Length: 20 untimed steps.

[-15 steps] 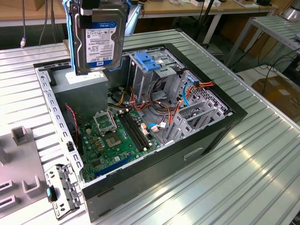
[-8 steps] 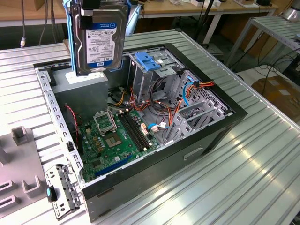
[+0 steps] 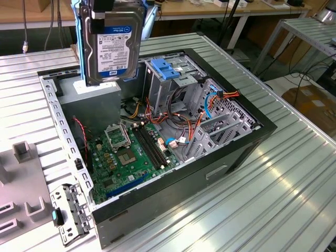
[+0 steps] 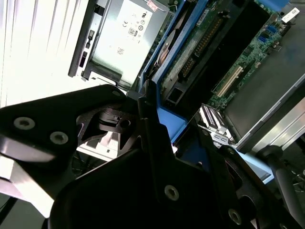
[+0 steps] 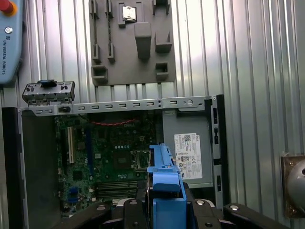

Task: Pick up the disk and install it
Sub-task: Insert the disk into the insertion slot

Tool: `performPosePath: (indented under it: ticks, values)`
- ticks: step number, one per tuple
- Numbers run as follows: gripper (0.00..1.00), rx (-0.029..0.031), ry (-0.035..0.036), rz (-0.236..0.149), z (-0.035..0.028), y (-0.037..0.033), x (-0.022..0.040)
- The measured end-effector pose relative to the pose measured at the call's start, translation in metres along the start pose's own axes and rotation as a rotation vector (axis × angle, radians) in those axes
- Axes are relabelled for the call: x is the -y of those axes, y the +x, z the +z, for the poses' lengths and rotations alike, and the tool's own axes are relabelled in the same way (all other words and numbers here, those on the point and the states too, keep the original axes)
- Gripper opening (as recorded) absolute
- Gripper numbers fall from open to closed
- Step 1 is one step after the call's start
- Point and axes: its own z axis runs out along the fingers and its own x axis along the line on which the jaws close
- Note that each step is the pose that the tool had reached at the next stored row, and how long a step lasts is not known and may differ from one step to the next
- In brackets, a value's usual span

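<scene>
The disk hangs upright in the air at the back of the open computer case, its white label with a blue band facing the exterior camera. My gripper is shut on its upper end, by the blue side rails. The disk's lower edge is just above the grey power supply box. In the first wrist view the disk's blue rail stands edge-on between my black fingers, above the motherboard. The blue rail also shows in the second wrist view.
A tall metal drive cage with a blue latch stands to the exterior view's right of the disk. Orange and red cables run across the case floor. A grey fixture plate and a pendant lie on the ribbed metal table.
</scene>
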Motion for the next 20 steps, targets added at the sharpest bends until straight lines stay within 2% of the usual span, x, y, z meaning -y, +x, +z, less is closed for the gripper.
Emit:
performPosePath:
  ticks: [12, 20]
  values:
    - [0.37, 0.0000, 0.0000, 0.000, 0.0000, 0.0074, 0.0006]
    - [0.37, -0.0017, 0.0001, 0.000, 0.0001, 0.0232, 0.0018]
